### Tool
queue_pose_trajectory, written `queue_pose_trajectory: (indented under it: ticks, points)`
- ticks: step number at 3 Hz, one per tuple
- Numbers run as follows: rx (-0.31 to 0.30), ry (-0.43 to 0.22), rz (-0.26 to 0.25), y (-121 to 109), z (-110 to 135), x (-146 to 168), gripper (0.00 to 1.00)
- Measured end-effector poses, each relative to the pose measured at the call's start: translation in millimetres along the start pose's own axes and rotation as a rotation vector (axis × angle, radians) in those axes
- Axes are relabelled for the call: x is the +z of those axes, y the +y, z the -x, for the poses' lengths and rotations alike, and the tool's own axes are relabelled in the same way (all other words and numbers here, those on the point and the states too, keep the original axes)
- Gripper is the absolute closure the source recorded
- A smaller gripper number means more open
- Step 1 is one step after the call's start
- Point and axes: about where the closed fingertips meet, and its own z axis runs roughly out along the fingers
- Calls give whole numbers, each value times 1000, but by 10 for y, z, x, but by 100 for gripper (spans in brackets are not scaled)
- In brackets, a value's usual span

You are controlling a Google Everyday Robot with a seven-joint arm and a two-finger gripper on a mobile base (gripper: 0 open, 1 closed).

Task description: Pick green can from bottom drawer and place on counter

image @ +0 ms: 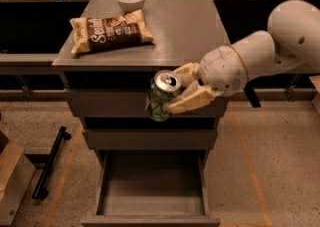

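In front of the counter's (pixel 180 26) near edge, close to its right corner, the gripper (pixel 172 90) hangs a little above the level of the top, its two tan fingers (pixel 190 102) clamped on the green can (pixel 159 98); the can sits at the gripper's left end, one finger pressed near its silver top and the other across its lower right side; it leans a little, pull-tab end uppermost, and most of its green body shows to the left of the fingers; it hangs in the air, seen against the fronts of the upper drawers, touching neither the counter nor the drawer beneath; the white arm (pixel 280 41) reaches in from the right side; the bottom drawer (pixel 150 219) stands pulled out directly under the can, well apart from it, its grey floor showing; on the counter a chip bag (pixel 111 32) lies toward the far left corner, and a white bowl (pixel 130 0) stands just behind it at the far edge; a black bar (pixel 50 163) lies on the floor left of the cabinet.
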Motion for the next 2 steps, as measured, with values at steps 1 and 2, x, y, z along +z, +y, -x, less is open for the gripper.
queue_pose_trajectory:
  ticks: [1,2]
  points:
    - [-9,53,26,-338,243,-227,100]
    - [32,115,72,-713,288,-313,100]
